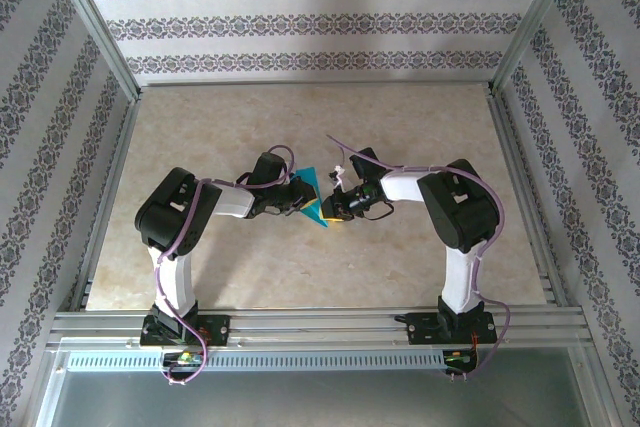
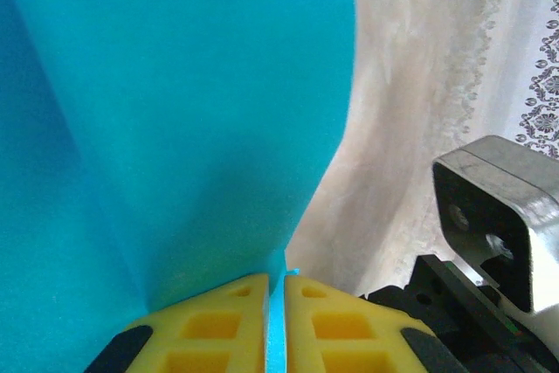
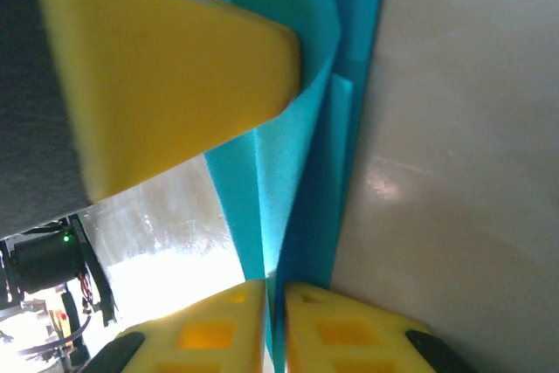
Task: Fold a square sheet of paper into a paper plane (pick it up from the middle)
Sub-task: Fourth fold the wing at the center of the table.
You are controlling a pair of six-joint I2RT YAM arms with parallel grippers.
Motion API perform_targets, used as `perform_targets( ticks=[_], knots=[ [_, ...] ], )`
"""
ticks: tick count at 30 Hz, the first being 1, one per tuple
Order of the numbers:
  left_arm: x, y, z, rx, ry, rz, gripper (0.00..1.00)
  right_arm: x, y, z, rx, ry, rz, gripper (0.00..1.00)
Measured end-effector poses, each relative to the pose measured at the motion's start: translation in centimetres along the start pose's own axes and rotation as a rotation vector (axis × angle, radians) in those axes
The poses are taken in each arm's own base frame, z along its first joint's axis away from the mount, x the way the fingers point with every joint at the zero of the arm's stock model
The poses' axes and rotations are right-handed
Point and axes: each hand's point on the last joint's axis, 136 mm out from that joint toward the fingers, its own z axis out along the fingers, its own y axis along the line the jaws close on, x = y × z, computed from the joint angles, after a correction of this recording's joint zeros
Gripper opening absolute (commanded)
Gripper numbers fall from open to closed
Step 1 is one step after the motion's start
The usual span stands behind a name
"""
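The teal-blue paper plane (image 1: 312, 197) stands on or just over the middle of the table, a creased pointed shape held between both arms. My left gripper (image 1: 298, 197) is shut on it from the left; in the left wrist view the paper (image 2: 175, 120) rises from between the yellow pads (image 2: 218, 329). My right gripper (image 1: 335, 205) is shut on it from the right; in the right wrist view the folded layers (image 3: 301, 172) run up from between its pads (image 3: 341, 334). The left gripper's yellow finger (image 3: 166, 58) shows there, pressed against the paper.
A beige marbled table (image 1: 420, 127) lies under the arms, fenced by aluminium rails (image 1: 310, 322) and patterned walls (image 1: 320, 22). The right arm's grey wrist housing (image 2: 498, 207) is close to the paper in the left wrist view.
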Motion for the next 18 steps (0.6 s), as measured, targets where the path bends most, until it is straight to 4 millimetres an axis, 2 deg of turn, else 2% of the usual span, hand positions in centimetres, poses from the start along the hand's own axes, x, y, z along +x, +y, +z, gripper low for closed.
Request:
perform_targets(
  ticks=[6,8,12,18],
  knots=[
    [0.0,-0.1,0.1,0.003,0.003,0.000,0.13,0.9,-0.2,-1.7,0.034,-0.044,0.042,0.28],
    [0.0,-0.1,0.1,0.003,0.004,0.000,0.13,1.1,-0.3,-2.8,0.048,-0.068,0.063,0.28],
    [0.0,-0.1,0.1,0.004,0.004,0.000,0.13,0.2,0.9,-4.1,0.036,-0.117,0.039,0.22],
    [0.0,-0.1,0.1,0.003,0.004,-0.003,0.13,0.4,1.9,-2.9,0.020,-0.091,0.025,0.14]
  ],
)
